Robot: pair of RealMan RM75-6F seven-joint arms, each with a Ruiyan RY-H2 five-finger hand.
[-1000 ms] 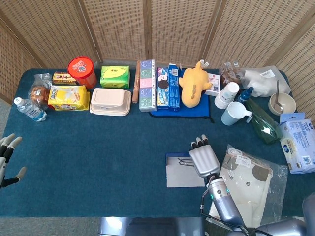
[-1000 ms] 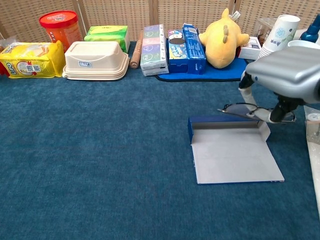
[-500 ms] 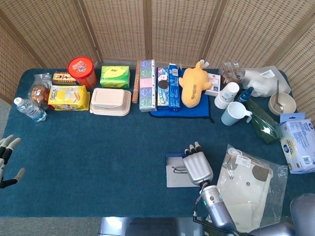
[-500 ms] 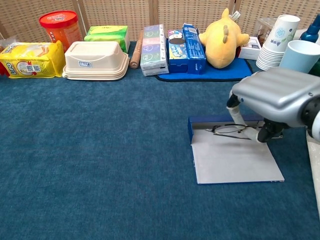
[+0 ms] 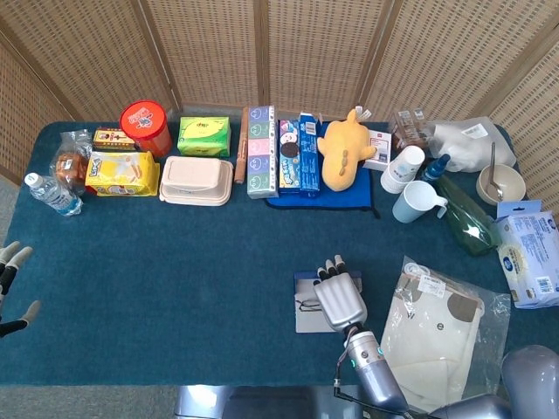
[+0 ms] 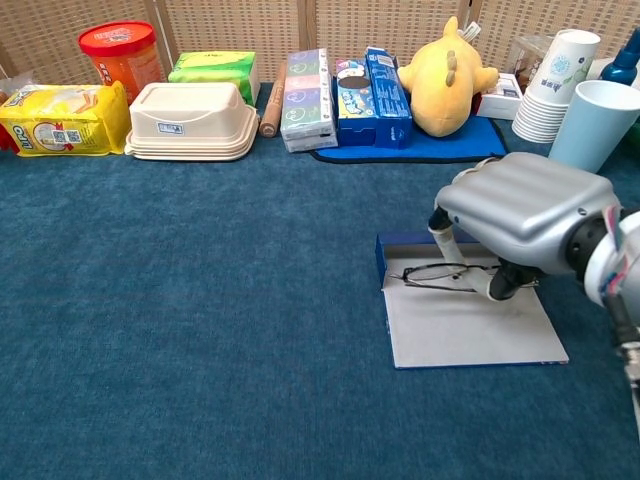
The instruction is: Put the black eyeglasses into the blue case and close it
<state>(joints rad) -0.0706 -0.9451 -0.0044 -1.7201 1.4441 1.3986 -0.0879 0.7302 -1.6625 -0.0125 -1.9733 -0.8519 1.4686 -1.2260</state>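
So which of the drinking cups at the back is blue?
The single mug with a handle is light blue. It stands alone just in front of the stack of white paper cups, which carry a small printed pattern.

The right hand (image 6: 510, 225) hangs palm down over the table, near the front right of the work area. Its silver back faces upward in the head view (image 5: 340, 298), with the fingers (image 5: 329, 269) pointing away from the robot and lying close together. In the chest view the fingers (image 6: 443, 241) curl down beneath the palm and pinch a pair of glasses (image 6: 437, 273) between them. The right wrist and forearm (image 5: 371, 375) run back toward the robot, rising at a slant. The left hand (image 5: 10, 288) shows only at the left edge of the head view, fingers spread apart, holding nothing, raised beside the table edge.
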